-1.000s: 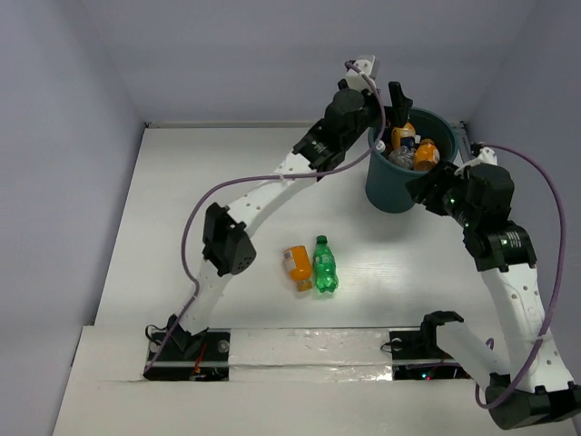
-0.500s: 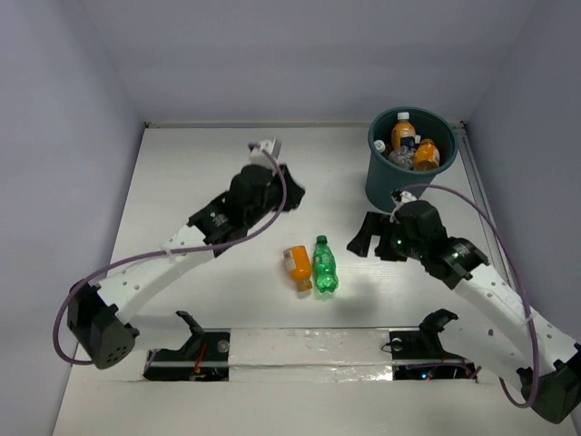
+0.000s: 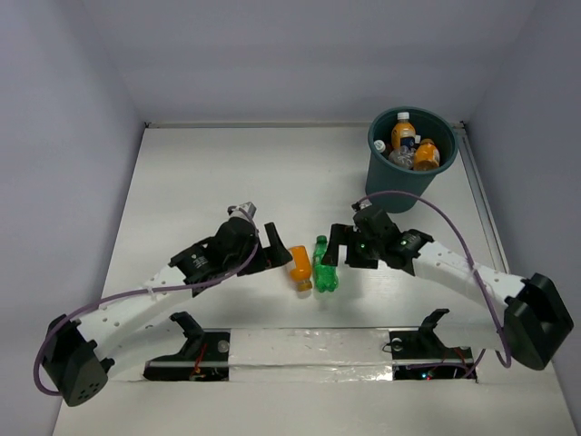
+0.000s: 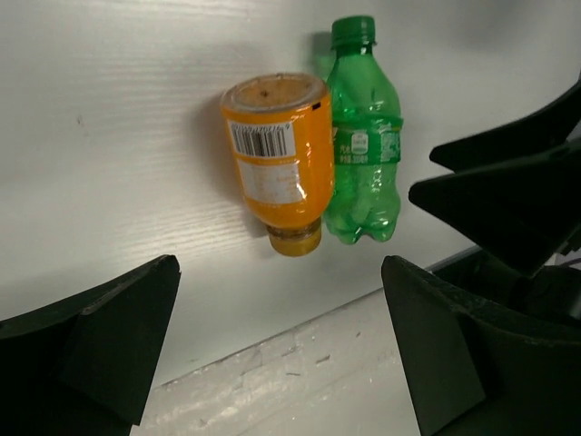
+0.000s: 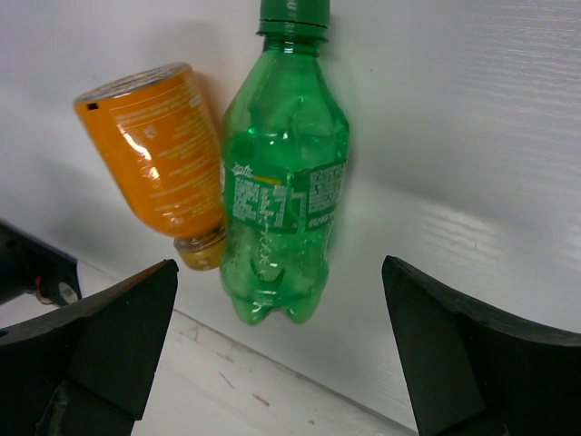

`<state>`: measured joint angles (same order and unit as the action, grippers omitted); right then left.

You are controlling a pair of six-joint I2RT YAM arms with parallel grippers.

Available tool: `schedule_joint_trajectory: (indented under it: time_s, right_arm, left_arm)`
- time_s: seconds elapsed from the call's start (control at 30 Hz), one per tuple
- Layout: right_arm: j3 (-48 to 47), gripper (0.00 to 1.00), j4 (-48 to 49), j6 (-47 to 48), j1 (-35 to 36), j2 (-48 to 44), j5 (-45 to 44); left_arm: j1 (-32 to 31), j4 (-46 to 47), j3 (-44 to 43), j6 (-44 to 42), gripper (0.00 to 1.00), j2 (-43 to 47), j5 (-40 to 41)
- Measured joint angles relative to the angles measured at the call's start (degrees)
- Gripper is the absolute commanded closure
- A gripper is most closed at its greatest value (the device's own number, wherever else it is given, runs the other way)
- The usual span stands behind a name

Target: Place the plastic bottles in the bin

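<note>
An orange-filled bottle [image 3: 297, 267] and a green bottle [image 3: 324, 265] lie side by side on the white table near its front edge. My left gripper [image 3: 275, 247] is open and empty just left of the orange bottle [image 4: 277, 159]. My right gripper [image 3: 338, 247] is open and empty just right of the green bottle [image 5: 283, 182]. In the left wrist view the gripper [image 4: 281, 354] frames both bottles, while the gripper [image 5: 281, 354] in the right wrist view frames only the green one. The dark teal bin [image 3: 392, 189] stands at the back right and holds several bottles [image 3: 427, 154].
A taped strip [image 3: 309, 345] runs along the table's front edge just below the two bottles. Grey walls close in the left, back and right sides. The right gripper's fingers [image 4: 517, 191] show at the right of the left wrist view.
The left arm swung from over the bin down to the orange bottle. The right arm moved from beside the bin to the green bottle. The bottles on the table have not moved.
</note>
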<state>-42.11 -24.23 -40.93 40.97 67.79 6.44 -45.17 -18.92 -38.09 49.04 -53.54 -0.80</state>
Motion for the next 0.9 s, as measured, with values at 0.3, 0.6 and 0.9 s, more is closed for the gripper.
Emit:
schedule_joint_trajectory:
  time_s: [0.3, 0.6, 0.9]
  right_arm:
    - [-0.7, 0.1, 6.05, 0.17, 1.14, 12.41, 0.66]
    - [-0.09, 0.53, 10.19, -1.42, 1.49, 15.15, -1.14]
    - [-8.87, 0.56, -2.75, 0.81, 1.49, -0.79, -8.37]
  left_arm:
    - [0.02, 2.01, 2.62, 1.66, 0.06, -3.39, -5.44]
    - [0.02, 6.43, 2.73, 1.62, 0.06, -7.61, -6.45]
    - [0.02, 8.9, 1.75, -1.01, 0.05, -16.09, -6.1]
